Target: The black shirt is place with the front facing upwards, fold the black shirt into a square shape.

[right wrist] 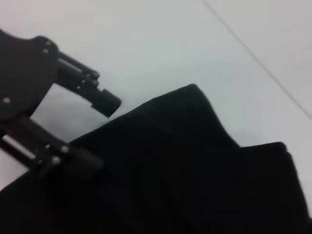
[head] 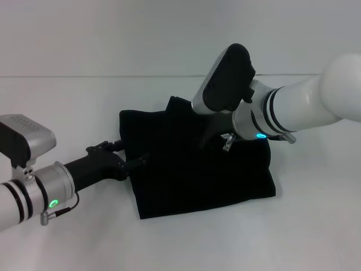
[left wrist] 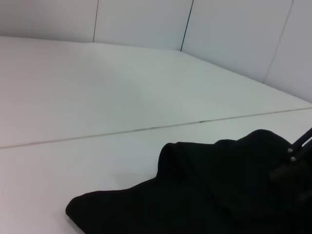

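Observation:
The black shirt point(head: 197, 164) lies folded into a rough square in the middle of the white table, with a small bump of cloth at its far edge. It also fills the lower part of the left wrist view as a dark mound point(left wrist: 219, 200). My left gripper point(head: 124, 153) is at the shirt's left edge and open, one finger outside the edge and one over the cloth. The right wrist view shows that gripper point(right wrist: 100, 131) spread beside the shirt point(right wrist: 195, 165). My right gripper point(head: 219, 138) hangs low over the shirt's far middle, dark against the cloth.
The white table point(head: 67, 101) stretches around the shirt on all sides. A thin seam point(head: 113, 76) runs across the back, with pale wall panels point(left wrist: 146, 19) beyond it. Nothing else lies on the surface in view.

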`<state>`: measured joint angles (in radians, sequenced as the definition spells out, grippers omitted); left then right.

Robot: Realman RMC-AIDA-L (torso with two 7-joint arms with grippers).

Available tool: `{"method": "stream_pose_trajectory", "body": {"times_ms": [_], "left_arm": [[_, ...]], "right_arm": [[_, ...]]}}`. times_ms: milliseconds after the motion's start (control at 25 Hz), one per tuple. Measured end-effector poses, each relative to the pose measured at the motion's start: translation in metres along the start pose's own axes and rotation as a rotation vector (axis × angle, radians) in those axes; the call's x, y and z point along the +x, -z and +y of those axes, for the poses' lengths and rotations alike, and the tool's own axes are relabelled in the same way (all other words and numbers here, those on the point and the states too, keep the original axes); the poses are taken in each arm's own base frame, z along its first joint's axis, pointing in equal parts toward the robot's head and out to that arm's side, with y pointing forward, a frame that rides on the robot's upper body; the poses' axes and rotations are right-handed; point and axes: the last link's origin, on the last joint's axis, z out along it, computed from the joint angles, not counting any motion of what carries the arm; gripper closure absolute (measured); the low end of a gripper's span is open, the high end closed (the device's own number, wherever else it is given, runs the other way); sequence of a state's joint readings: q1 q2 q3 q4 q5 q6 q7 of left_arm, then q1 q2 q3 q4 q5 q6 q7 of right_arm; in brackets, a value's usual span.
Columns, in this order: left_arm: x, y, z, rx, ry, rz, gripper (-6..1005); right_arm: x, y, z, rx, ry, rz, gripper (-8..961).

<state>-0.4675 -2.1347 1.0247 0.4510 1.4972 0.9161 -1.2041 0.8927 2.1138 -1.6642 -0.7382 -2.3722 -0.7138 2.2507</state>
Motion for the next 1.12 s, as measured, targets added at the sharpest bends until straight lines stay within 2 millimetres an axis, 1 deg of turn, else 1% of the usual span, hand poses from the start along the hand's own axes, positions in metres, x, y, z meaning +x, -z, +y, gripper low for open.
{"method": "stream_pose_trajectory", "body": {"times_ms": [200,360,560,720,1000,1120], "left_arm": [[0.001,-0.001,0.000,0.000,-0.005,0.002,161],[0.002,-0.001,0.000,0.002,-0.015,0.004,161],[0.001,-0.002,-0.002,0.020,-0.028,-0.002,161],[0.002,-0.006,0.000,0.024,-0.033,-0.007,161],[0.003,-0.006,-0.001,0.024,-0.037,-0.007,161],[0.003,-0.006,-0.001,0.025,-0.041,-0.007,162]], "right_arm": [[0.004,0.000,-0.007,0.043,-0.070,-0.027,664],[0.011,0.003,-0.014,0.062,-0.188,-0.067,821],[0.020,0.006,-0.020,0.063,-0.309,-0.113,937],[0.027,0.007,-0.026,0.083,-0.375,-0.126,937],[0.050,0.016,-0.042,0.110,-0.622,-0.209,936],[0.061,0.019,-0.046,0.123,-0.720,-0.239,936]]}}
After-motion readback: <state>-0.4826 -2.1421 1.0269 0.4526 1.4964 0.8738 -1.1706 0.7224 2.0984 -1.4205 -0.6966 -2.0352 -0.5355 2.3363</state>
